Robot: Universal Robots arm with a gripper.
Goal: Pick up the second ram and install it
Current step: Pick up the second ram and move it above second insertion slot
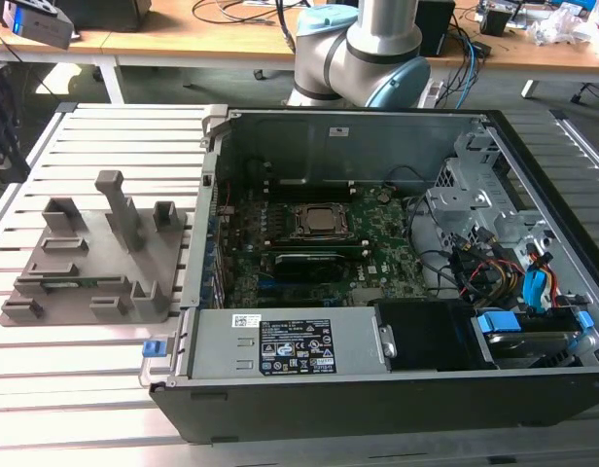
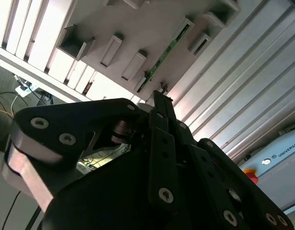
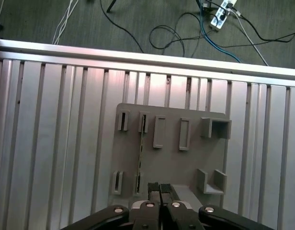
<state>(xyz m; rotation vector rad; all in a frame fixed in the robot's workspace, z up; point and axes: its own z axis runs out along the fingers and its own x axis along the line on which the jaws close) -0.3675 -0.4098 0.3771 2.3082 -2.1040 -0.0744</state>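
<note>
1 stick, second ram (image 3: 140, 155), sits on edge in grey fixture (image 3: 171, 163) slots. gripper (image 3: 159, 186) hovers above, offset beside ram line, fingers pressed together, empty. risk: descending closed would hit ram edge; offset approach could catch fixture wall, tilting or jamming stick.

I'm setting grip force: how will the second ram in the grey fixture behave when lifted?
Probably stiff and light: the second ram is a thin green board held on edge by slots of the grey fixture. So narrow an edge would likely tip unsupported. Its bare circuitry is probably fragile.
</note>
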